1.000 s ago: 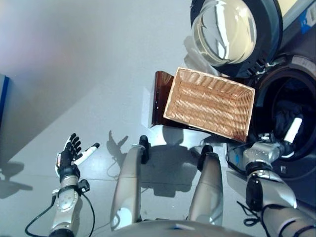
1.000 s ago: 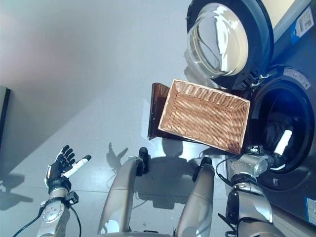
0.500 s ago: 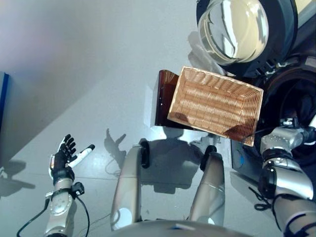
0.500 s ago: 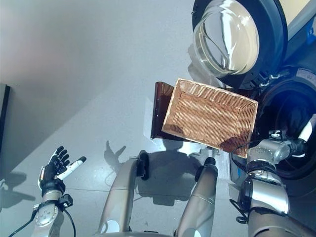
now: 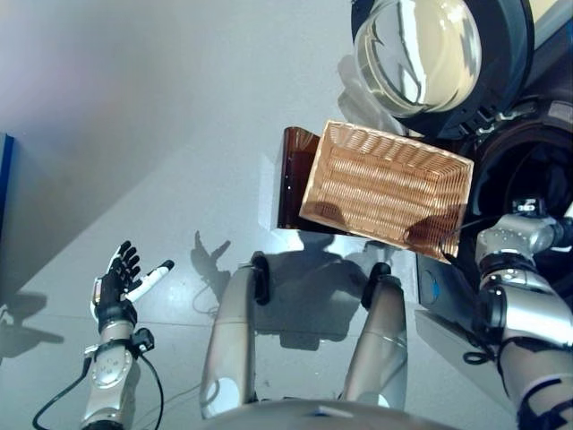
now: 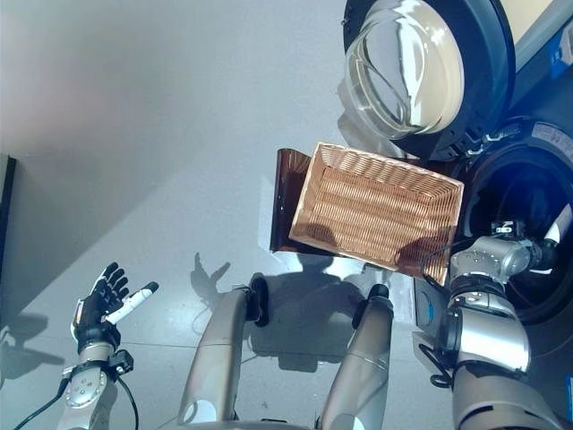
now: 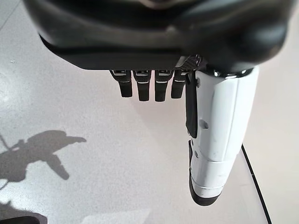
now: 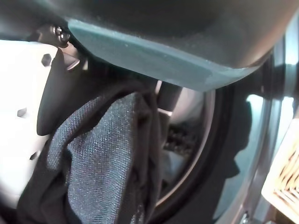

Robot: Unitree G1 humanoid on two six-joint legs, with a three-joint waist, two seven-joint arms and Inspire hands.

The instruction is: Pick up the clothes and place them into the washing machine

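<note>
The washing machine's drum opening (image 6: 524, 193) gapes at the right, with its round glass door (image 6: 416, 72) swung open above it. My right hand (image 6: 560, 226) reaches inside the drum, only its white thumb and wrist showing from above. In the right wrist view a dark grey cloth (image 8: 100, 163) hangs from my right hand (image 8: 163, 37), pinched between the white thumb and the fingers, just inside the drum rim. My left hand (image 5: 116, 285) is held out low at the left over the floor, open, with nothing in it (image 7: 149, 86).
A wicker basket (image 6: 376, 210) with nothing in it rests tilted on a dark brown stand (image 6: 285, 202) just left of the machine. Grey floor spreads to the left. A dark-edged panel (image 5: 3, 179) shows at the far left edge.
My right hand has pushed further into the drum, so less of it shows from above. The left hand has risen slightly. The camera has shifted a little.
</note>
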